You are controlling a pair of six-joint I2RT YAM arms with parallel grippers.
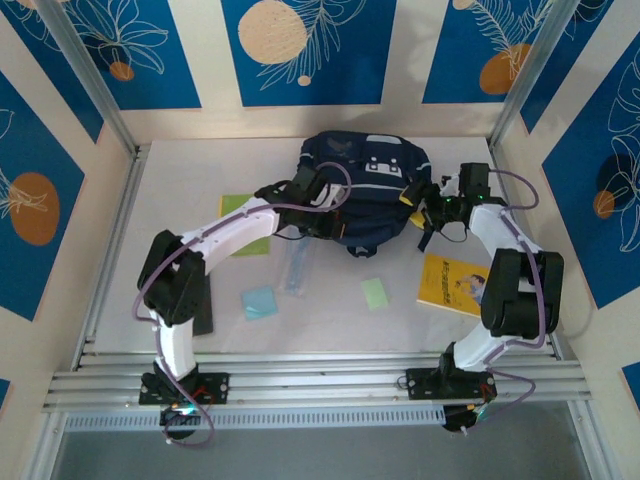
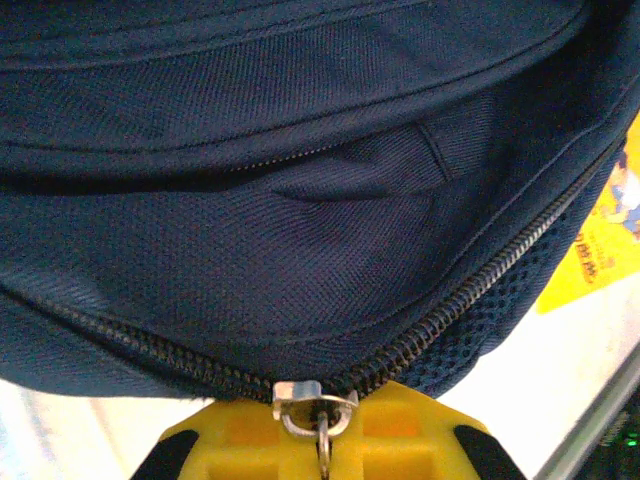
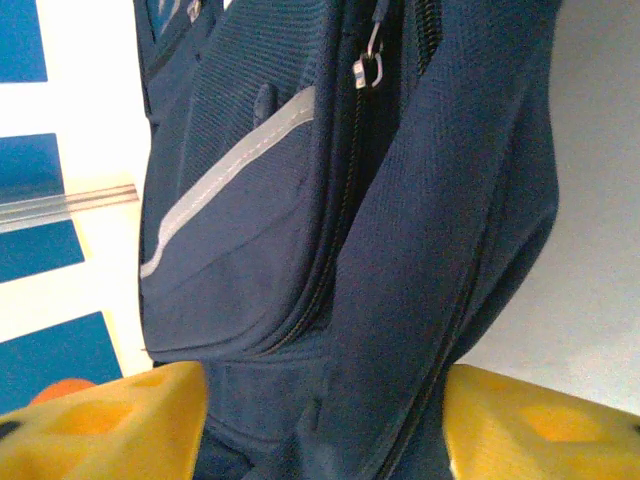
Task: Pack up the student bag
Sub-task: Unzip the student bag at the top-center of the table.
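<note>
Near edge: both arm bases are seen bolted to the rail at the front of the white table.

Just beyond, three flat items are noted on the tabletop, all apart from one another:
- a light blue note, left of centre
- a pale green note, near the middle
- a yellow book, at right beside the right arm's elbow

A narrow clear item lies between the blue note and the bag; it cannot be identified. A green sheet is partly covered by the left forearm.

Far centre: the student bag is found lying on the table, flanked by both grippers.

The left gripper is set against the bag's left side. From the left wrist, its yellow fingers are seen drawn together and clamped on the zipper pull. Two rows of teeth run off left and right from the slider, and navy fabric is seen above them. A corner of the yellow book shows past the bag at right.

The right gripper is placed at the bag's right side. From the right wrist, its yellow fingers are seen spread well apart, with a fold of navy bag fabric standing between them. Whether the pads touch it cannot be told. Farther up the bag, a grey stripe and a second metal pull are noted.
</note>
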